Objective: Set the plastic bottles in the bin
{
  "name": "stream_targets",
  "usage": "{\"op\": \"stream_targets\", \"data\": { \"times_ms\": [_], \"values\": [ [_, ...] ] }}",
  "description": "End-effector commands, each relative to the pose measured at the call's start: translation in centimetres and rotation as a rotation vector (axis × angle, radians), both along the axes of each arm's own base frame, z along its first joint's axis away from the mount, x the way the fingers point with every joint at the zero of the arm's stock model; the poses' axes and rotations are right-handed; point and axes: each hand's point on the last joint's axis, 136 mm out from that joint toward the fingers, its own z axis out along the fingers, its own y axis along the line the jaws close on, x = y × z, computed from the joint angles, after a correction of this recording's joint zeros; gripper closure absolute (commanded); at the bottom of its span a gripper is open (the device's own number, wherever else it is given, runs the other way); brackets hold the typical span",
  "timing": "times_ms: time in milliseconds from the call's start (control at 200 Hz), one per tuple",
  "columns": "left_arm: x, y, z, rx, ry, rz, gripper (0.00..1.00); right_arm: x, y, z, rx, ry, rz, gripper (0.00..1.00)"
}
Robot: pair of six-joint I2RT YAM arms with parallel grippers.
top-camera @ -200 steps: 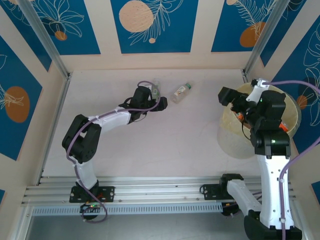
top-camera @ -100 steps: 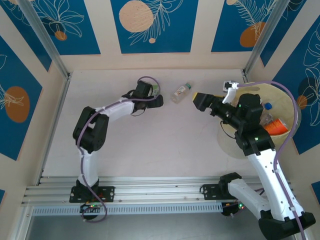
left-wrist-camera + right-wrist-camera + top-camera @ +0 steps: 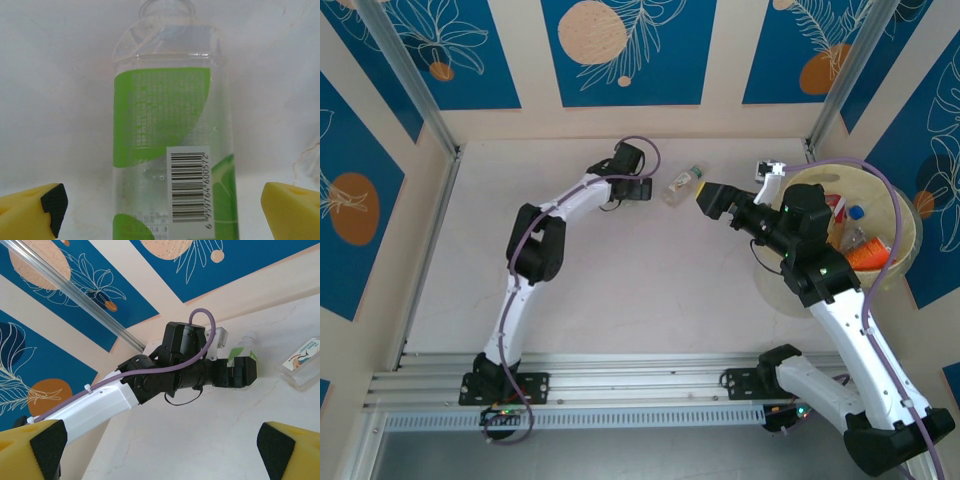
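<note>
Bottles [image 3: 868, 252] lie in the bin [image 3: 910, 225]; left of the bin on the desk [image 3: 620, 270], a green-label bottle [image 3: 172, 150] sits untouched between the left tool's [image 3: 640, 188] open fingers [image 3: 30, 210], and a second bottle [image 3: 684, 184] lies nearer the bin, just beside the open right tool [image 3: 708, 198]

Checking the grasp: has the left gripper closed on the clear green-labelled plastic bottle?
No, its yellow fingers stand wide apart, clear of the bottle.
</note>
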Motion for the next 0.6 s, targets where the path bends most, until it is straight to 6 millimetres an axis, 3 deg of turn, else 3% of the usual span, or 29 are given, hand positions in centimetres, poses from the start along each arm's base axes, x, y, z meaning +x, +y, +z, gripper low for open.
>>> {"op": "stream_targets", "data": {
  "times_ms": [0,235,595],
  "values": [
    [-0.2,1.0,-1.5,0.055,0.04,0.003,0.05,-0.1,-0.3,1.3,0.013,-0.015,-0.025,0.01],
    [-0.6,0.1,-2.0,0.028,0.051,-0.051,0.23,0.0,0.0,1.1,-0.01,-0.025,-0.006,0.0],
    [-1.8,0.0,1.3,-0.013,-0.006,-0.108,0.55,1.4,-0.6,-0.7,-0.059,0.031,-0.068,0.01]
  ]
}}
